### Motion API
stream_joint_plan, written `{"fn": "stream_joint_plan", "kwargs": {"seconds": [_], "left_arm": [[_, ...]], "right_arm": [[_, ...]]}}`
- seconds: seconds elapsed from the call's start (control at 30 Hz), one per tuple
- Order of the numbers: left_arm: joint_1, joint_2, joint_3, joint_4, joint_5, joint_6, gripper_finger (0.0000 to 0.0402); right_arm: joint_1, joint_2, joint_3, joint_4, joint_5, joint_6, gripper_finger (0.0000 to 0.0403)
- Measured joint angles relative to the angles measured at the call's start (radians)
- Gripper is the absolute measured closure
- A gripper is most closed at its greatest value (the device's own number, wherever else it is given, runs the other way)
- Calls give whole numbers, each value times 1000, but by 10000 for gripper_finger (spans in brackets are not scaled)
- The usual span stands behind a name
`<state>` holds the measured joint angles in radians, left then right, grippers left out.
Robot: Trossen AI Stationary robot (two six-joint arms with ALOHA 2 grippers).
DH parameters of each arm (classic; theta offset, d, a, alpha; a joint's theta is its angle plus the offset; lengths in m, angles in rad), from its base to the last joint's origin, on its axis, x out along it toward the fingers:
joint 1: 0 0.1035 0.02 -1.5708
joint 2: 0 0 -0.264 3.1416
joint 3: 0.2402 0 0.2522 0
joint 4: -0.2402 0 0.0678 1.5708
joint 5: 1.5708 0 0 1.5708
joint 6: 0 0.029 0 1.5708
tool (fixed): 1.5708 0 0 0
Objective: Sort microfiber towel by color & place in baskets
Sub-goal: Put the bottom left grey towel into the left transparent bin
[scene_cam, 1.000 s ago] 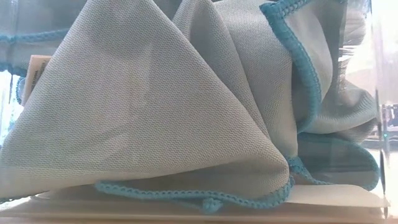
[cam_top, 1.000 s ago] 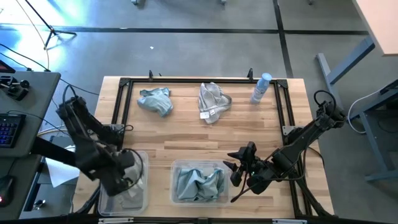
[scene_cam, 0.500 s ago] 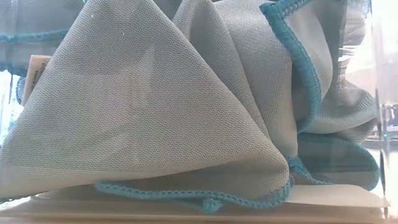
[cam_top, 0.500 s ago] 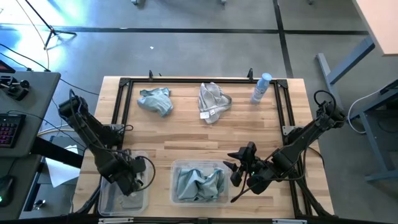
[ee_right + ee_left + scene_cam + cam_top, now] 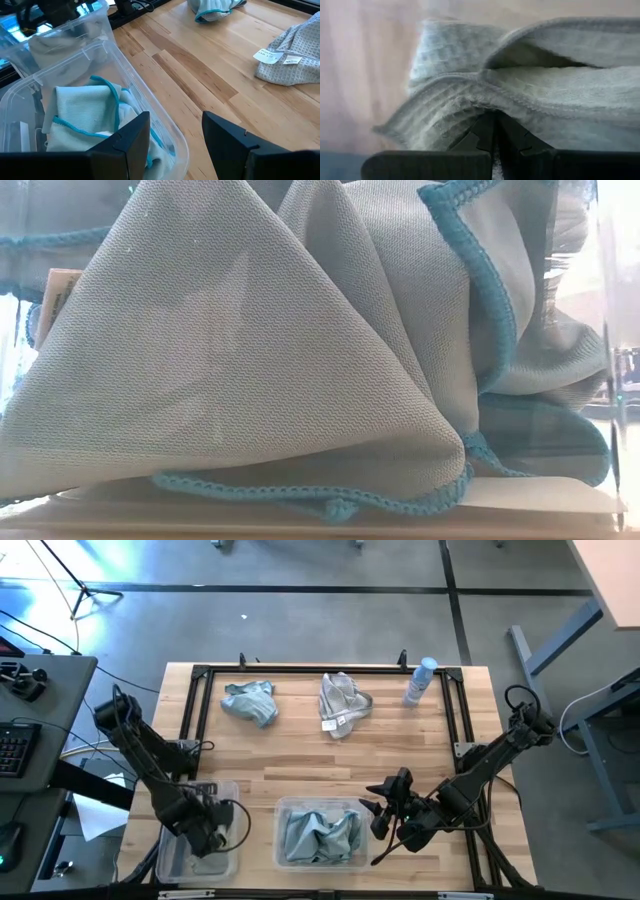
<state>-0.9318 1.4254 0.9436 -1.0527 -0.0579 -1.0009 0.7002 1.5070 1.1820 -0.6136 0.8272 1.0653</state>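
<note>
The grey towel's white tags (image 5: 274,56) carry print too small to read.

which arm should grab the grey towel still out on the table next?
Right, probably. The right gripper is open and empty beside the wider basket, while the left gripper is shut on a grey towel over the narrower basket. The loose grey towel lies nearer the right arm.

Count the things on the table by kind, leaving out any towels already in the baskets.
Loose towels: 2 (teal towel, grey towel)
Baskets: 2 (narrower basket, wider basket)
Spray bottle: 1
Total: 5
</note>
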Motion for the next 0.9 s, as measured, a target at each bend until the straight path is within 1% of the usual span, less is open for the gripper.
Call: {"fn": "stream_joint_plan", "kwargs": {"seconds": [0.07,0.2,0.4,0.53,0.67,0.73,0.9], "left_arm": [[-6,3,22,12,6,-3,401],[-13,1,72,-17,-4,-8,401],[-27,1,128,-108,6,-18,401],[-32,1,132,-156,32,-80,401],[-32,0,132,-145,17,-146,401],[-32,0,132,-146,12,-151,400],[-34,0,132,-146,14,-186,376]], "right_arm": [[0,0,0,0,0,0,226],[0,0,0,-8,0,0,226],[0,0,0,-11,0,0,226],[0,0,0,-11,0,0,226],[0,0,0,-11,0,0,226],[0,0,0,-11,1,0,226],[0,9,0,-11,2,0,226]]}}
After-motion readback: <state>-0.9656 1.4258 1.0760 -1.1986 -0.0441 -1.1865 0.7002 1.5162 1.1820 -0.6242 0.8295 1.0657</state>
